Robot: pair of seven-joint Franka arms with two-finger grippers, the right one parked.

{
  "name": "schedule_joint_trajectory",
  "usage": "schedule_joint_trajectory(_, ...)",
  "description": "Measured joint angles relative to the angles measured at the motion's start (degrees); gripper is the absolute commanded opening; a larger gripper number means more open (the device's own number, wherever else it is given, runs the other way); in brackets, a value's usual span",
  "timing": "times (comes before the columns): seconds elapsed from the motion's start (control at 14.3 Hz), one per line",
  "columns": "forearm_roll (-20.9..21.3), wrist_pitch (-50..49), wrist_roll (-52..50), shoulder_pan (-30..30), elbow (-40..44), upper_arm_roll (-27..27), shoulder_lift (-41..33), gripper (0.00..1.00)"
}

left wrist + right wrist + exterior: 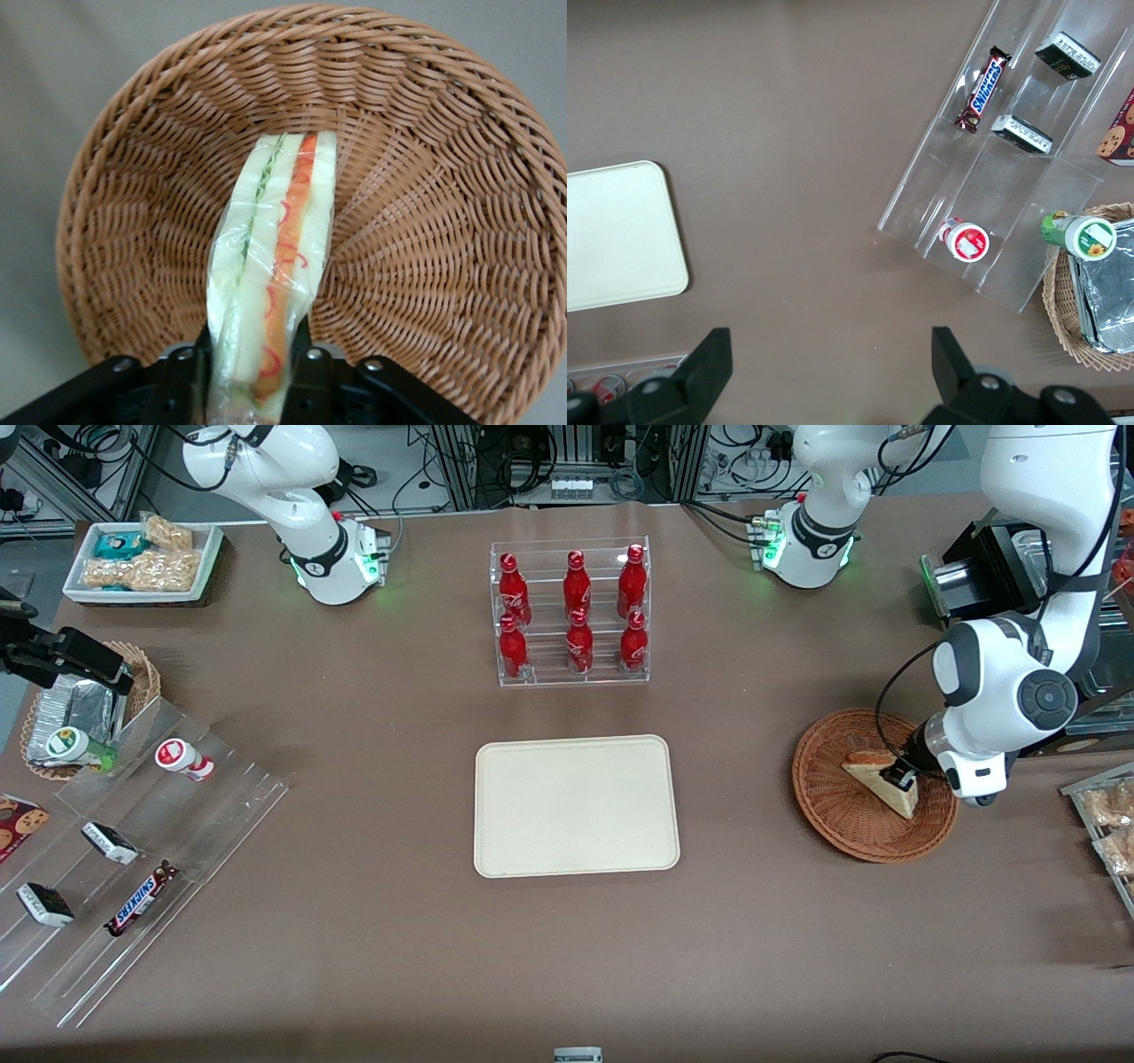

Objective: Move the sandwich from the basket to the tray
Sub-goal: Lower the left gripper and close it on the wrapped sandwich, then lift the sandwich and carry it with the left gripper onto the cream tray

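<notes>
The sandwich (pixel 902 802), a plastic-wrapped white wedge with orange and green filling (pixel 279 230), stands on edge inside the round reddish-brown wicker basket (pixel 833 815) toward the working arm's end of the table. My gripper (pixel 899 778) reaches down into the basket (pixel 425 177). Its black fingers (pixel 303 354) press the wedge's two flat sides, so the gripper (pixel 252 359) is shut on the sandwich. The cream-beige tray (pixel 576 806) lies bare at the table's middle, well apart from the basket, and its corner also appears in the right wrist view (pixel 620 230).
A clear rack of red bottles (pixel 571 615) stands farther from the front camera than the tray. A stepped acrylic stand (pixel 133 841) with snacks, a smaller wicker basket (pixel 80 708) and a white snack tray (pixel 142 558) sit toward the parked arm's end. Snack packs (pixel 1107 815) lie beside the big basket.
</notes>
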State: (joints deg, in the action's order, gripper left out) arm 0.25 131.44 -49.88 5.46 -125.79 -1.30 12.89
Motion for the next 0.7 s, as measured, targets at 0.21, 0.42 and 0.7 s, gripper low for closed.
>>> schedule_joint_trajectory(0.21, 0.0, -8.6, 0.0, -0.24, 5.58, -1.21, -1.64, 0.05)
schedule_joint_trajectory(0.42, -0.04, -13.97, 0.01, -1.86, 10.92, -4.06, -1.96, 0.05)
schedule_joint_trajectory(0.7, -0.14, -13.96, -0.01, -8.69, 13.06, -7.97, -0.63, 0.05)
